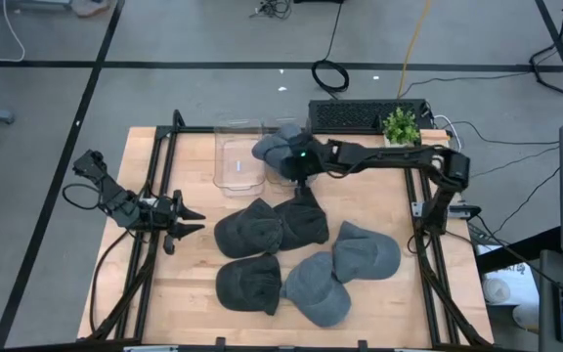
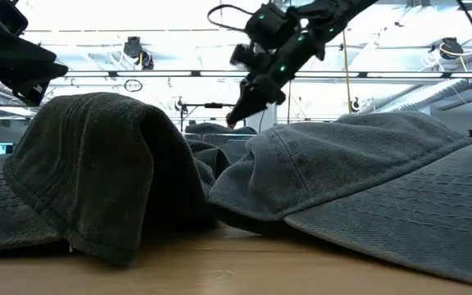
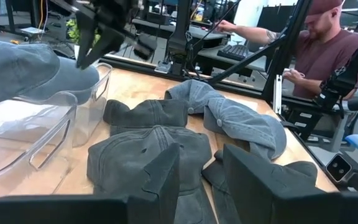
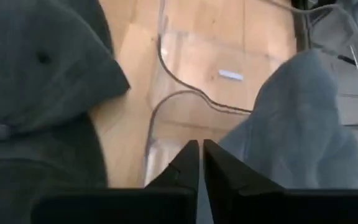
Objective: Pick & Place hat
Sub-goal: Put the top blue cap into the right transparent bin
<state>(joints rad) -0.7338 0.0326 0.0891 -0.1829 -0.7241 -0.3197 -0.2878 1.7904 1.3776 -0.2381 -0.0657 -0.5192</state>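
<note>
Worktop (image 1: 379,215): wooden top in a black frame, carrying the hats and two clear bins.
Right pincer (image 1: 299,176): arm reached across from the right edge toward the far middle, over the right-hand clear bin; fingers (image 4: 188,163) pressed together with nothing between them.
Hat in bin (image 1: 274,147): blue-grey cap in and over the right-hand clear bin, just beside the right pincer.
Clear bins (image 1: 237,166): two transparent tubs near the far edge, left of centre.
Hat pile (image 1: 306,259): five more grey caps clustered at mid-worktop, running toward the near edge, several touching or overlapping.
Left pincer (image 1: 179,223): low near the left edge, well apart from the hat pile, pointed toward it; fingers spread a little, holding nothing.
Plant (image 1: 400,125): small potted green at the far edge, right of the bins.
Person (image 3: 328,43): seated beyond the worktop in a maroon shirt, one arm stretched out over the desk.
</note>
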